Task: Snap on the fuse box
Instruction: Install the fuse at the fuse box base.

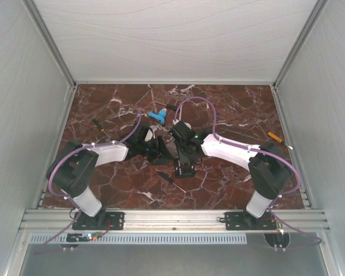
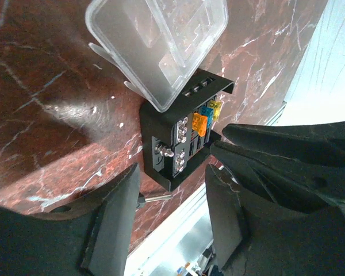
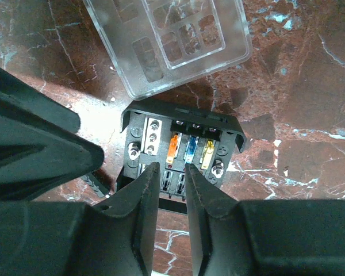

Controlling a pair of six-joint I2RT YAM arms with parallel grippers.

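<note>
While the fuse box (image 3: 181, 144) sits uncovered near the middle of the surface (image 1: 230, 103), its lid (image 3: 167, 40) lies just on its far side, clear and hollow side up, with its near rim at the box's far edge and not seated on it. Orange, blue and yellow fuses stand in a row in the black box, with silver screw terminals to their left in the right wrist view. The right gripper (image 3: 171, 168) reaches in from the right with its jaws drawn close together, leaving only a narrow gap, and its tips are at the box's near side, not yet closed on it. The left gripper (image 2: 172, 190) comes from the left with its fingers (image 2: 112, 224) spread. The box's nearest corner lies just between their tips, and neither finger touches it. From above, the two grippers meet at the centre and cover most of the lid and the far part of the box. A blue piece (image 1: 156, 117) rests on the surface just beyond them on the far side. A black screwdriver (image 1: 171, 177) lies on the near side, between the arms. An orange-handled screwdriver (image 1: 275, 137) lies well apart near the right edge, and a third screwdriver (image 1: 100, 127) lies just beyond the left arm, on its far side.
</note>
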